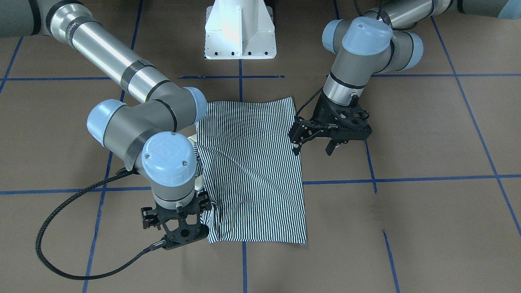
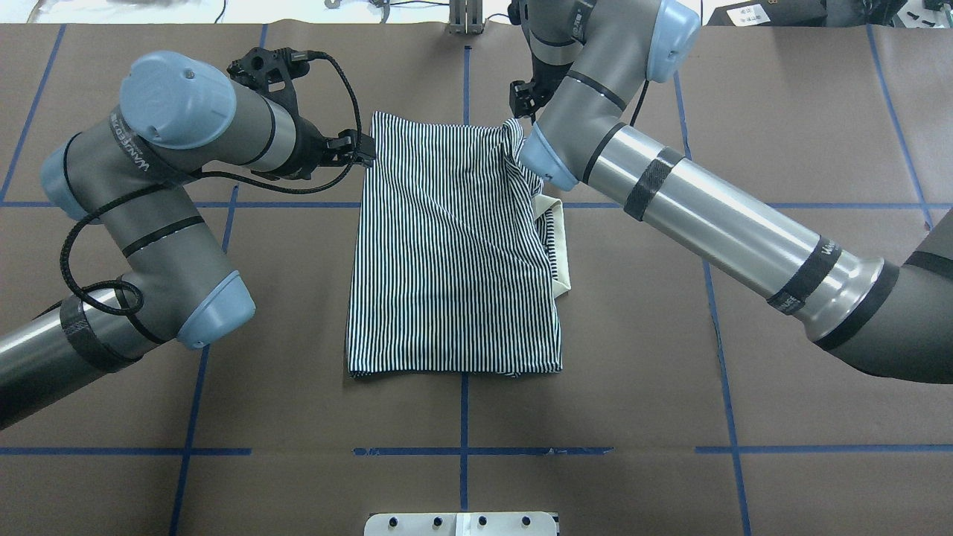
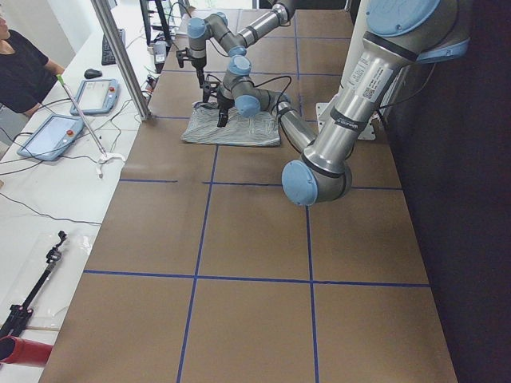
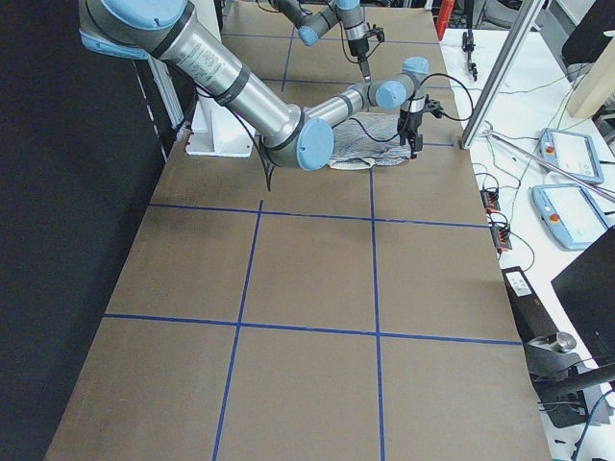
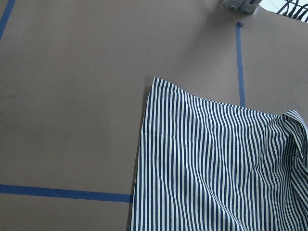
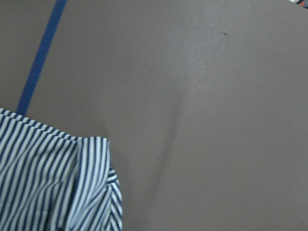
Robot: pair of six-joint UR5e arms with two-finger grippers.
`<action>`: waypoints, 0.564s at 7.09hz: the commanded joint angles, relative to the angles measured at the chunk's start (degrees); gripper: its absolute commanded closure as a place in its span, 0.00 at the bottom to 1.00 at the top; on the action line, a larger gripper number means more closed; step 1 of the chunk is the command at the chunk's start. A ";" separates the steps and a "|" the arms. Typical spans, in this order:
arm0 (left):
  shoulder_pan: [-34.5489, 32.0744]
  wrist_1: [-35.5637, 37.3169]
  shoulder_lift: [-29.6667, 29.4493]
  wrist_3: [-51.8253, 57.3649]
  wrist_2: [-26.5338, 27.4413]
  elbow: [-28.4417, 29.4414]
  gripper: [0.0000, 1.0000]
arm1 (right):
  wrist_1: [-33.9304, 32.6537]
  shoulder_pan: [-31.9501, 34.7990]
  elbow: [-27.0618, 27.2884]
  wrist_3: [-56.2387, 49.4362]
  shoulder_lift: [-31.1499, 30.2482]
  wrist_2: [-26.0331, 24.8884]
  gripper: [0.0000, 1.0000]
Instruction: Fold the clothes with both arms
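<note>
- Overhead exterior shows the navy-and-white striped polo shirt [image 2: 454,246] lying flat in the middle of the brown table with blue tape grid lines [image 2: 782,372]. It is folded into a tall rectangle.
- Its plain cream collar [image 2: 560,246] pokes out from under the long edge on the robot's right, so the sides appear already folded in. A crosswise fold is probably what remains.
- The left arm's black two-finger gripper [image 1: 313,149] hangs just beside the shirt's left edge near the far corner. Its fingers are spread with nothing between them, and it looks poised to drop onto that corner.
- The right arm's black two-finger gripper [image 1: 184,235] sits over the opposite far corner, where the cloth is bunched and puckered. Its fingers have not closed on the fabric.
- Both grippers stand at the far edge, likely so the two corners can be lifted together and drawn toward the robot.
- A risk is one corner rising alone and skewing the fold.
</note>
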 commanded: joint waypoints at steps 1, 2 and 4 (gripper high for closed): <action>-0.09 0.45 0.08 0.09 -0.09 0.03 0.00 | 3.24 -3.78 -1.43 4.90 1.18 -3.86 0.00; -0.87 0.63 0.08 0.09 -0.61 0.03 0.00 | 6.14 -5.28 -4.31 6.32 2.58 -7.19 0.00; -3.41 0.54 0.26 0.17 -5.69 0.20 0.00 | 6.60 -6.96 -5.66 7.30 2.94 -11.51 0.00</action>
